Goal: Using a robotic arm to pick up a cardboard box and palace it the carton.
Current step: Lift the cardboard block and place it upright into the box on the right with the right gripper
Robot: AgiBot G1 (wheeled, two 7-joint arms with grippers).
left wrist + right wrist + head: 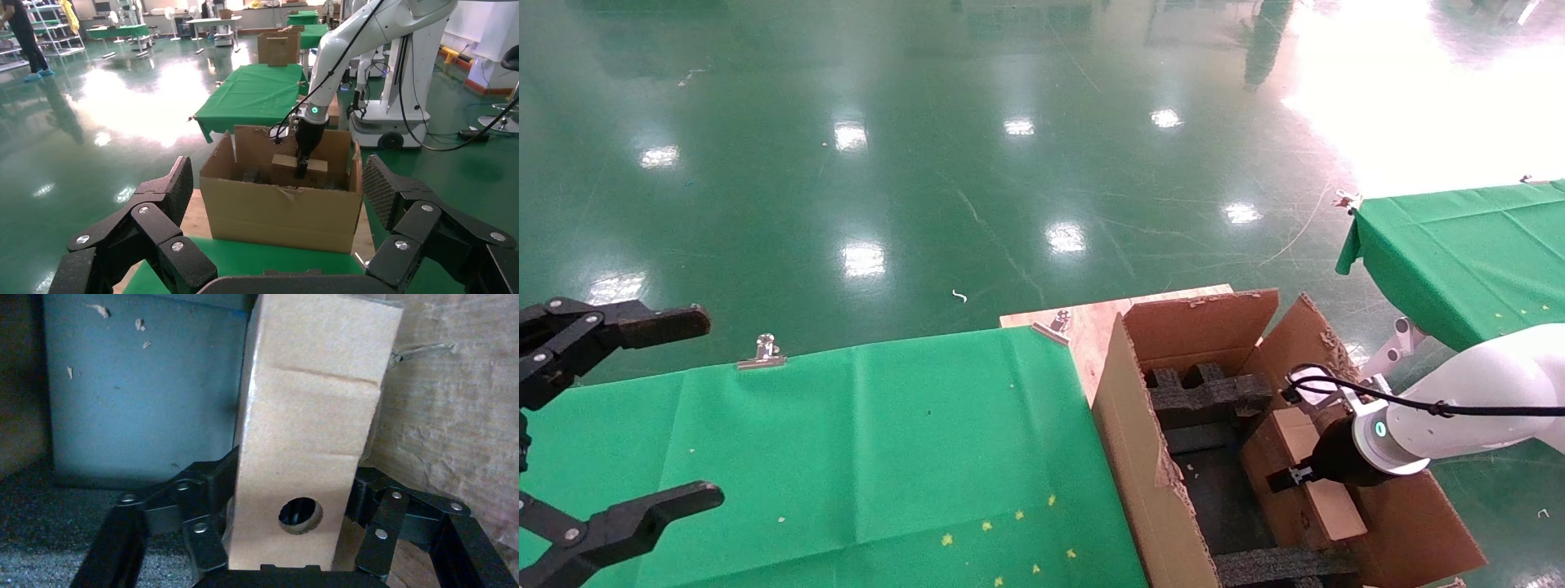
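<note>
Placing is the step in hand: your right tool [1283,480] is down inside the carton [1140,457], closed on the cardboard box [1316,482]. The right wrist view shows the box [309,447] standing between the two fingers [202,496], pinched on its narrow faces, with a round hole in the face just ahead of the palm.

Position: the box is within the carton, close against the wall your right arm reaches in over. Black foam blocks [1209,392] lie beyond the tool and another strip [1279,563] lies on its near side. Whether the box already rests on the carton floor cannot be told from these views.

Next move, as a judgement: lower until the box seats, open the fingers wide enough to clear both faces, then lift straight up so the ragged flap [1316,343] is not snagged.

Left tool [609,425] hangs over the green bench [846,457] beside the carton, well apart from it, fingers spread wide, nothing held. Idle.
</note>
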